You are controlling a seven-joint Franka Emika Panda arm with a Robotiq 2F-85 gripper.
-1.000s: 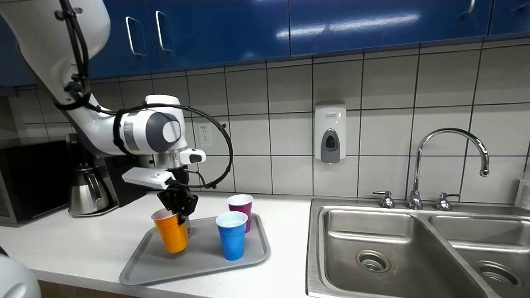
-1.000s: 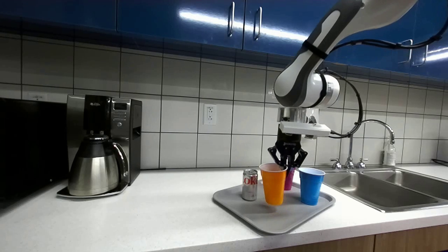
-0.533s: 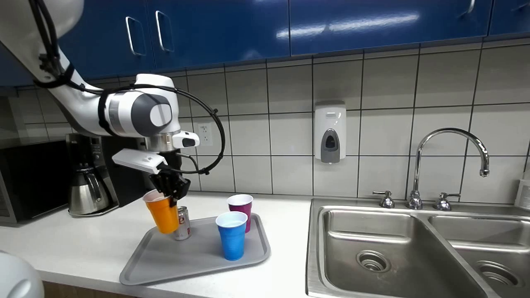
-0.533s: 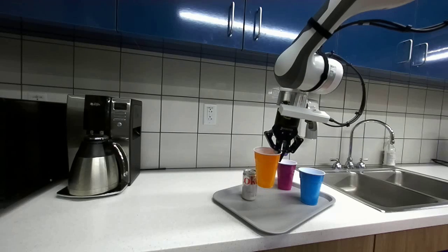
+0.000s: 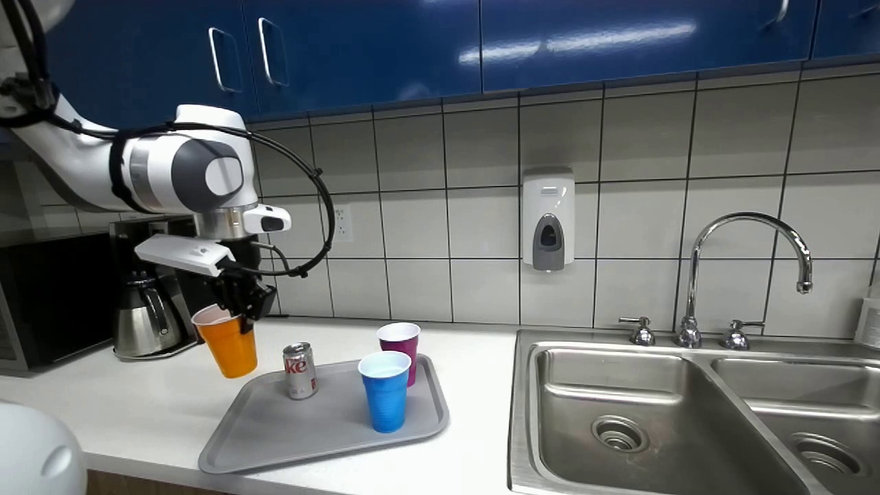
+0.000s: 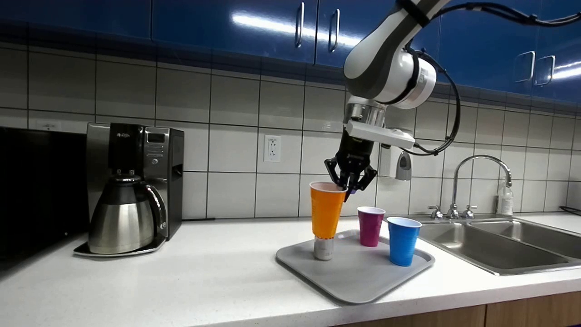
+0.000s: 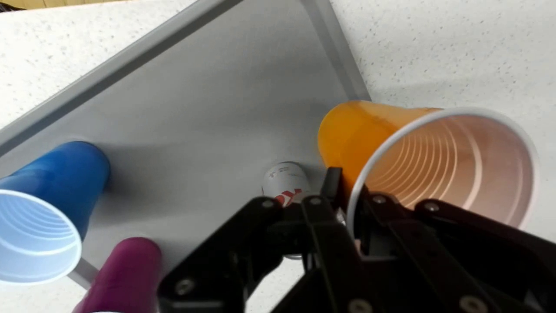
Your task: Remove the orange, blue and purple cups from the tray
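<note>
Looked like removal one of three: blue cup (image 6: 403, 242) sat near right on tray (image 6: 349, 286), gripper (image 6: 346, 190), almost closed, pinched orange cup (image 6: 326, 212), tilted and aloft by tray's left edge, purple cup (image 6: 371, 228) far right; next needed carrying left, lowering to counter (image 6: 181, 286).

can (image 6: 323, 250): top hidden in an exterior view (behind orange cup (image 6: 327, 211)) | purple cup (image 7: 126, 278): cropped, wrist view
</note>
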